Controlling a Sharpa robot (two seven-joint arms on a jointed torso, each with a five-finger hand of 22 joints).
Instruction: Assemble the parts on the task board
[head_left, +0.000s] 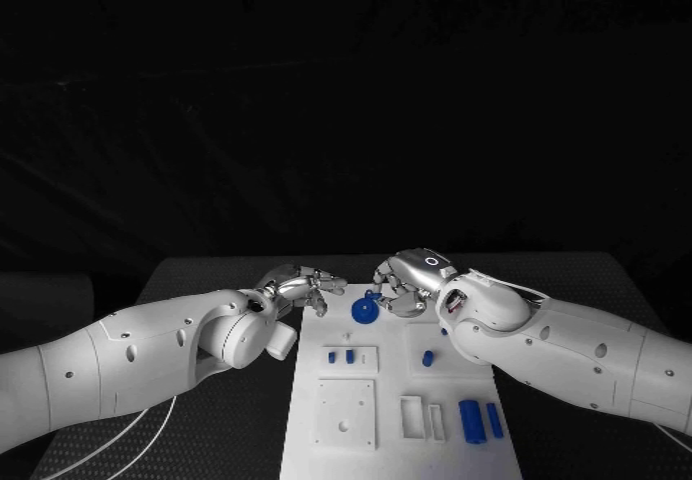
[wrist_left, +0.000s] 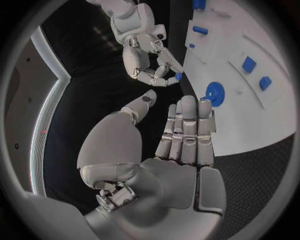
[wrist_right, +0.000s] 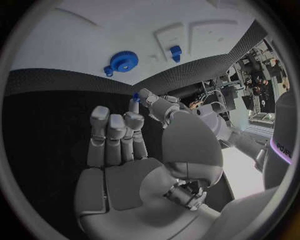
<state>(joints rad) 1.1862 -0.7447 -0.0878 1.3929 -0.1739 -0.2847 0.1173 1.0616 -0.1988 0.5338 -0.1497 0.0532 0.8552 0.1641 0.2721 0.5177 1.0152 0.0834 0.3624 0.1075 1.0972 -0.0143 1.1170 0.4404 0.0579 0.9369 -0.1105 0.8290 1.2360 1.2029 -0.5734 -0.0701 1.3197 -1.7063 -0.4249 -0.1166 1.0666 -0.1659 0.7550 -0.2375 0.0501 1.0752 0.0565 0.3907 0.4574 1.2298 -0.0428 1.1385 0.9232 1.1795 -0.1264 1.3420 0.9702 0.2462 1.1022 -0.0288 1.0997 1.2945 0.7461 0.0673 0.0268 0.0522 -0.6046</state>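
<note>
On the black table (head_left: 216, 275), the task board (head_left: 325, 440) lies flat.

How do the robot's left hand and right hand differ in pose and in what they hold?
The right hand pinches a small blue piece; the left hand holds nothing. The left hand's fingers lie straight, side by side; the right hand's are bent. Both are silver, near the blue gear on the task board.
</note>
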